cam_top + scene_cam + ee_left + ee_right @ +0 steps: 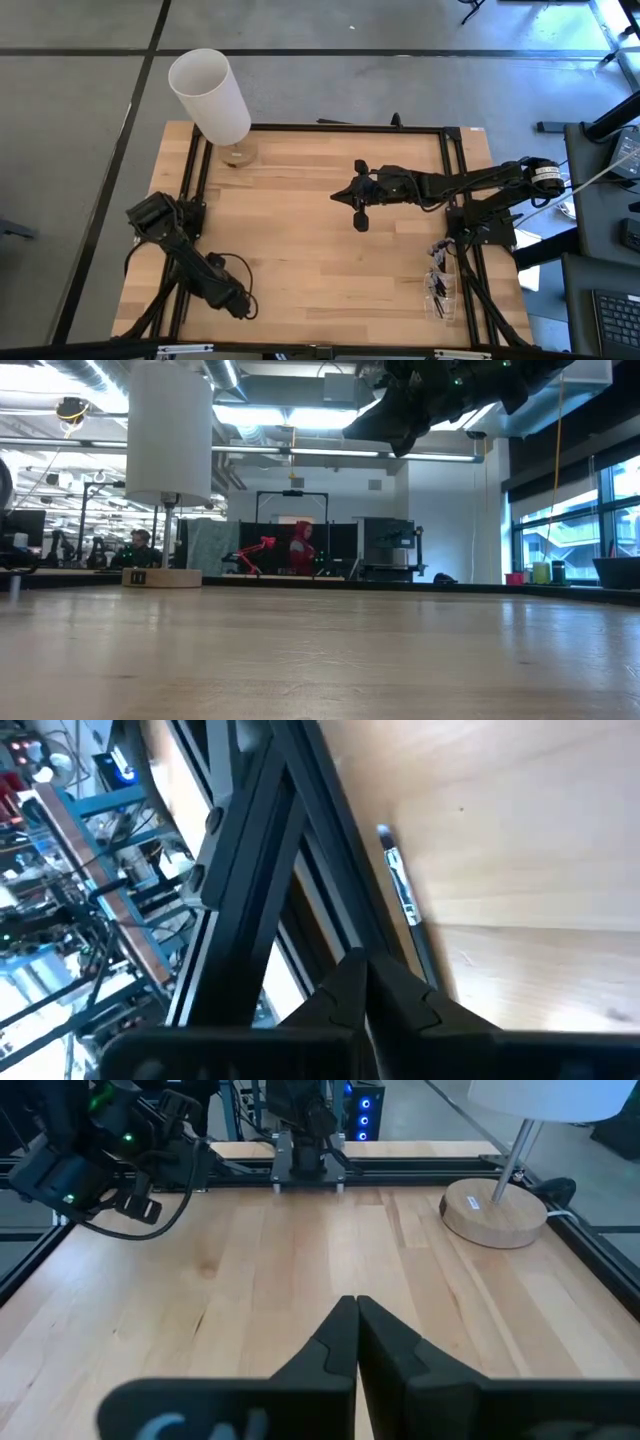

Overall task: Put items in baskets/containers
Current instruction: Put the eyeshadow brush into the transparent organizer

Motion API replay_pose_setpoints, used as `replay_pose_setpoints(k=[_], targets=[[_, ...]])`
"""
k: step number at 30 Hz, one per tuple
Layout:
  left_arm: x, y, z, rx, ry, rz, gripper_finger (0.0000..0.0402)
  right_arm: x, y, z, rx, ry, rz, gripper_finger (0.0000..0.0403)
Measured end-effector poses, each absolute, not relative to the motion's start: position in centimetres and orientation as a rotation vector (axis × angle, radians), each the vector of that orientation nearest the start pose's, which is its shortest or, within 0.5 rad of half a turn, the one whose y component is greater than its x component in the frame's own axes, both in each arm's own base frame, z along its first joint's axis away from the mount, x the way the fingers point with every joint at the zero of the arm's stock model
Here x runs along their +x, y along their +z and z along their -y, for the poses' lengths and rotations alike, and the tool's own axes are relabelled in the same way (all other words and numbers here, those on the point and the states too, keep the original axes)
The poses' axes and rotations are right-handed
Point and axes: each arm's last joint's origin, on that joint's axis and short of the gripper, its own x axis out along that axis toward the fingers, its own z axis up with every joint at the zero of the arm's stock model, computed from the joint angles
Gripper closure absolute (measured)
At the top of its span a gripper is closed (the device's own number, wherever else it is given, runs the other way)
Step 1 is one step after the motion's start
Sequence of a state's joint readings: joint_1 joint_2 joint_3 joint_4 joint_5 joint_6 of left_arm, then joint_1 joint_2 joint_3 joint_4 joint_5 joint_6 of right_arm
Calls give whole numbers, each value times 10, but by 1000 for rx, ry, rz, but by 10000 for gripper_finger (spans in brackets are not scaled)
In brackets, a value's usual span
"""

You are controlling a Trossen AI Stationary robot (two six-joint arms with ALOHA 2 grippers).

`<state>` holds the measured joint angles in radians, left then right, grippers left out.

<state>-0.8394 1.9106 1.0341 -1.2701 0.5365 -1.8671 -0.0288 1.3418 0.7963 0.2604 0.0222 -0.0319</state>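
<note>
One thin brush (405,900) with a black handle and silvery ferrule lies flat on the wooden table, beside a black frame rail (270,870). My left gripper (365,965) is shut at the table's near left (240,300), close over the brush's handle end. The clear holder (440,290) stands at the table's right edge with several dark brushes in it. My right gripper (357,1315) is shut on nothing and hangs above the table's middle (338,197), well clear of the wood. My left gripper's shut fingers (420,1005) slant down over the brush's handle end (428,975), which runs behind one finger. The brush is not between the fingertips. Whether the finger touches it, I cannot tell.
A lamp with a white shade (210,95) stands on a round wooden base (495,1215) at the table's far left. Black frame rails (455,200) run along the table's sides. The wide middle of the tabletop (300,240) is bare wood. People show in the room beyond.
</note>
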Motion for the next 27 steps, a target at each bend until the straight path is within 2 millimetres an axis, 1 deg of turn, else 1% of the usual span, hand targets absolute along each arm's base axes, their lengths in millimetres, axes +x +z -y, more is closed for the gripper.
replay_pose_setpoints(k=[9, 13, 18, 25, 27], targets=[[159, 114, 208, -636, 1325, -1985, 398, 293, 257, 9, -34, -45, -296, 396], [150, 106, 207, -635, 1329, -1994, 398, 293, 257, 9, -34, -45, -297, 396], [142, 102, 207, -638, 1344, -2006, 398, 293, 257, 9, -34, -45, -297, 396], [142, 97, 208, -700, 1369, -1963, 398, 293, 257, 9, -34, -45, -297, 396], [145, 96, 210, -730, 1327, -1955, 398, 293, 257, 9, -34, -45, -297, 396]])
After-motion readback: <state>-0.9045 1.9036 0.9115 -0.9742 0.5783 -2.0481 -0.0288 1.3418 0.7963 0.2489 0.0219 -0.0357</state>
